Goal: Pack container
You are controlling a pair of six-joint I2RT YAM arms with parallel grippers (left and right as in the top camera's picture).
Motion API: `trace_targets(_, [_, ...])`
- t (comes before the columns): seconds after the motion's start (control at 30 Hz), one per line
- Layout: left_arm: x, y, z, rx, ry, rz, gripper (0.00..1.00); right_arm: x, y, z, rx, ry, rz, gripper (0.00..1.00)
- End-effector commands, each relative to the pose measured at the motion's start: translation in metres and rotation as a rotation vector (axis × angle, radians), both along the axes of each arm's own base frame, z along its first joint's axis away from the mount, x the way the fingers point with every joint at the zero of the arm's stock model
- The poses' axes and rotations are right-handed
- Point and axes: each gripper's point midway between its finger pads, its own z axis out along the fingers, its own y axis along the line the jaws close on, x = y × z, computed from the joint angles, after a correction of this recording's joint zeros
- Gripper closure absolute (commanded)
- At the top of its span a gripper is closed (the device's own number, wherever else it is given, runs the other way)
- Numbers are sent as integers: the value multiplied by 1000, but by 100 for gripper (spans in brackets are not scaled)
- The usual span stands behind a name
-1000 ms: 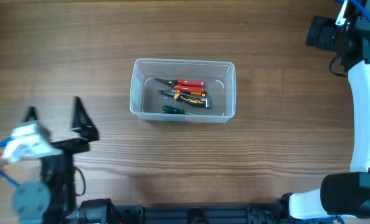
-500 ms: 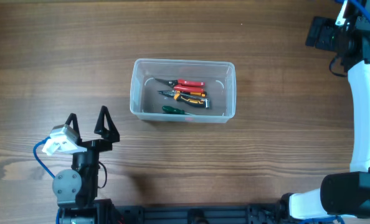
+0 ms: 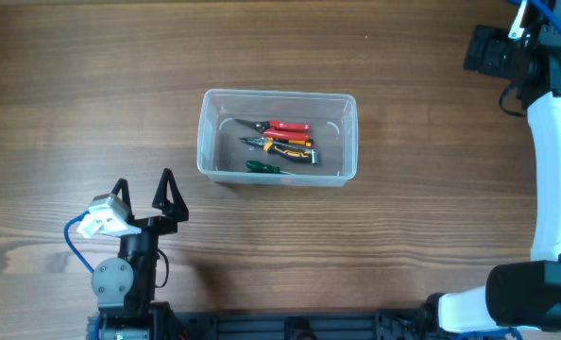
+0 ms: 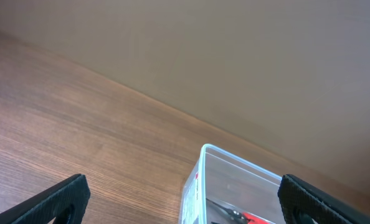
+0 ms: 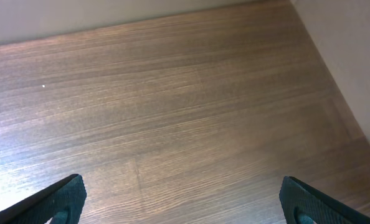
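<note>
The clear plastic container (image 3: 277,137) sits mid-table, upright. Inside it lie red-handled pliers (image 3: 282,127), orange-and-black pliers (image 3: 282,147) and a green-handled tool (image 3: 264,168). My left gripper (image 3: 144,190) is open and empty, near the front left, below and left of the container. In the left wrist view the container's corner (image 4: 200,180) shows between my wide-open fingers (image 4: 184,198), with a red handle (image 4: 256,219) inside. My right gripper is at the far right back corner; its wrist view shows its open fingers (image 5: 185,198) over bare wood.
The wooden table (image 3: 432,236) surrounds the container. The right arm's white link (image 3: 554,161) runs along the right edge. The left arm's base (image 3: 120,283) stands at the front edge.
My left arm has drawn back toward its base and swung right, its open gripper now nearer the front edge. The container, its tools and the right arm have not moved.
</note>
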Motion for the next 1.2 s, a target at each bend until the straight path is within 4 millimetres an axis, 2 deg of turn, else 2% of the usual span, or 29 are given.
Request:
trace_targets(0.0, [0, -6, -6, -10, -6, -30, 0, 2, 1, -3, 15, -1, -10, 0])
trace_targets(0.33, [-1, -6, -28, -29, 63, -32, 0, 2, 1, -3, 15, -1, -10, 0])
trace_targets(0.6, [-1, -6, -28, 156, 63, -39, 0, 2, 1, -3, 15, -1, -10, 0])
trace_targets(1.17, [-1, -6, -28, 158, 63, -37, 0, 2, 1, -3, 15, -1, -10, 0])
